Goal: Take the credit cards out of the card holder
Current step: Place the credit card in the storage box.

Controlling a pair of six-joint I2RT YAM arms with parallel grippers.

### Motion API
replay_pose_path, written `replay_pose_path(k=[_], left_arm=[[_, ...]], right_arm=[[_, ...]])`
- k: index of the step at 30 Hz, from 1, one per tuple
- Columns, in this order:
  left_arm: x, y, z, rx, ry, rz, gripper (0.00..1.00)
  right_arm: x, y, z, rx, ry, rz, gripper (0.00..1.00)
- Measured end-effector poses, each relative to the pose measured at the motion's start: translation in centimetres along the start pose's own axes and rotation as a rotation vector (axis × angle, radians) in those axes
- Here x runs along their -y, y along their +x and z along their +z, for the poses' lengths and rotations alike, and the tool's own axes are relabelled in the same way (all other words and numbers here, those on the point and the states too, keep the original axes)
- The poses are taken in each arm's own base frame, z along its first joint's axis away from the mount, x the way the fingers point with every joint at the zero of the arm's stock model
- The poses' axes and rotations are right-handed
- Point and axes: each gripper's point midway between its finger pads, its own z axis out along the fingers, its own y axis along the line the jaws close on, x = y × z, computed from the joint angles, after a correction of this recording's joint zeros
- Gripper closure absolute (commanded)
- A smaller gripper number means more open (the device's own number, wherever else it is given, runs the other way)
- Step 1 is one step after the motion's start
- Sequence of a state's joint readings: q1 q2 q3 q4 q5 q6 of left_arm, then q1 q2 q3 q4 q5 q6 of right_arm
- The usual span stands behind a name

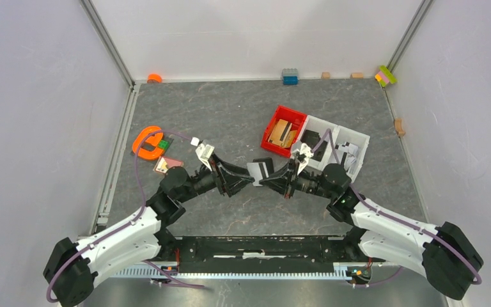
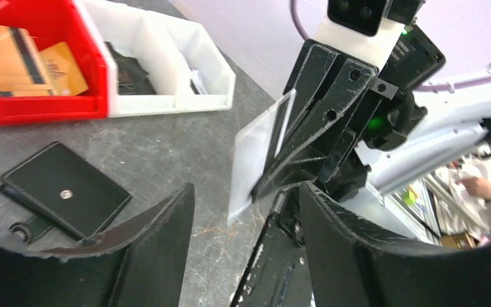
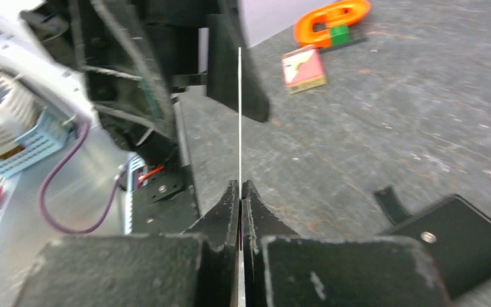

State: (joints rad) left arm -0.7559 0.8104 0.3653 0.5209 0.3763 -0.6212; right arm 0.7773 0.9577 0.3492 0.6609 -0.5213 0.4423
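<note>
Right wrist view catching the right gripper point(image 3: 240, 192) clamping a greyish-white credit card point(image 3: 240, 115) on edge, jaws pressed together on its near end, long axis running across the line between the grippers. Hanging clear of the table point(image 2: 166, 147), midway between the two arms. Facing it from the far side, left gripper point(image 2: 246, 192) gaping wide, holding nothing, its two fingers flanking the card's free end and seemingly not touching it, card face turned partly toward that wrist camera. Lying flat and folded on the table below, card holder point(image 2: 64, 192), stud up, strap trailing, off to one side and apart from both grippers. Judging a hand-over as the step in hand: left arm sitting nearer the free end, needing to be closing across the faces, not the thin edges, and risking a twist or slip otherwise.
</note>
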Motion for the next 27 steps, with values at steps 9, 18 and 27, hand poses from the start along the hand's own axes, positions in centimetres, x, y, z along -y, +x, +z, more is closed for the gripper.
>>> replay_pose_path(k=[9, 18, 27], left_arm=[[-5.7, -0.5, -1.7, 0.052, -0.346, -0.021, 0.24], [-7.9, 0.1, -2.7, 0.035, -0.469, -0.021, 0.24], [-8.3, 0.3, -2.8, 0.027, -0.490, -0.022, 0.24]], right_arm=[[12.5, 0.5, -6.2, -0.001, 0.586, 0.125, 1.00], [19.8, 0.1, -16.5, 0.004, 1.181, 0.154, 1.00], [22.6, 0.5, -24.0, 0.034, 1.436, 0.241, 1.00]])
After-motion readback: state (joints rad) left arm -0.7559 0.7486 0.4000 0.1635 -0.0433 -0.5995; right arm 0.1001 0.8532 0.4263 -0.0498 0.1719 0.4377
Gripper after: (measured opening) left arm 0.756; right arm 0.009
